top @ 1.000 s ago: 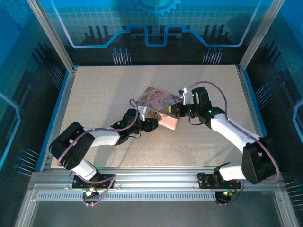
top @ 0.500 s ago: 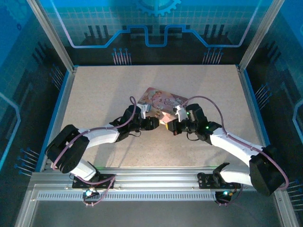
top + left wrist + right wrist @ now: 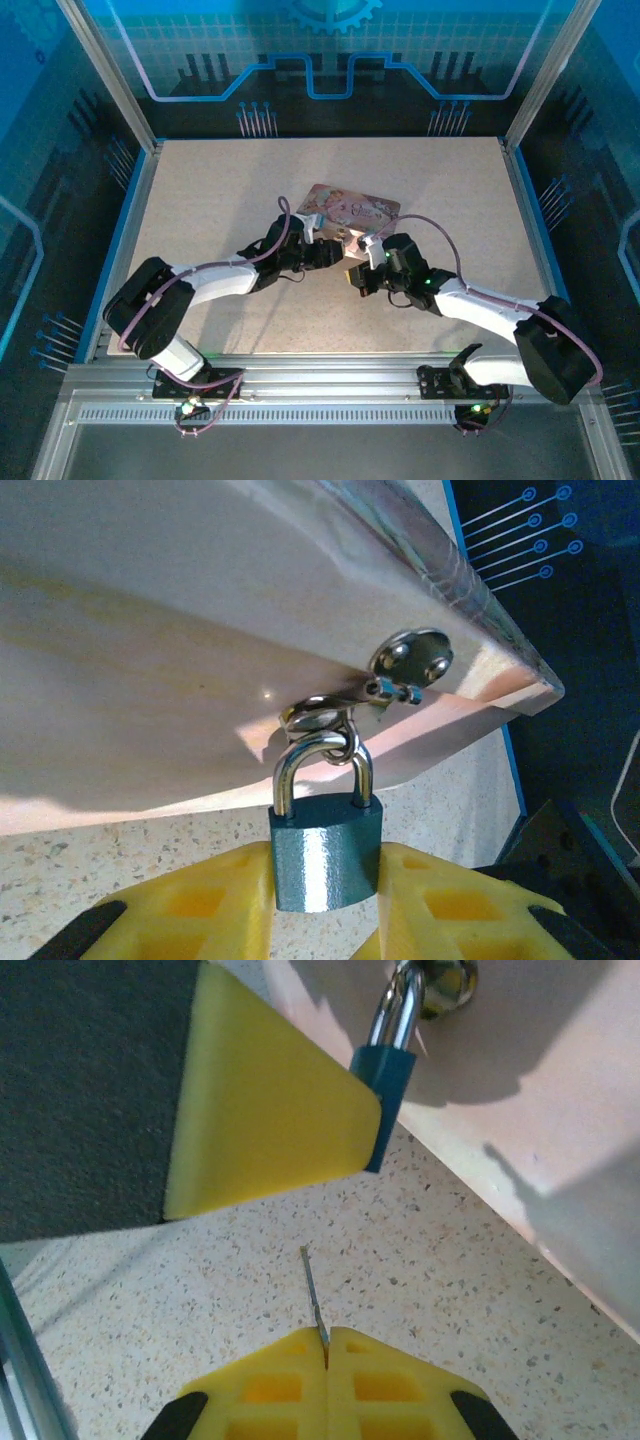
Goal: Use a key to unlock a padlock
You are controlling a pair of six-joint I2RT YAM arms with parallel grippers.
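At tin (image 3: 200, 630) edge, left tool (image 3: 322, 880) closing on padlock (image 3: 325, 845), right tool (image 3: 327, 1338) pinching key (image 3: 313, 1290), tabletop (image 3: 430, 1280) between

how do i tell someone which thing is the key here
Start at the pink tin mid-table, where a blue padlock hangs from its clasp. Near it, the right gripper is shut on the key: a thin dark metal sliver poking out between the closed yellow jaws, far slimmer than the chunky padlock.
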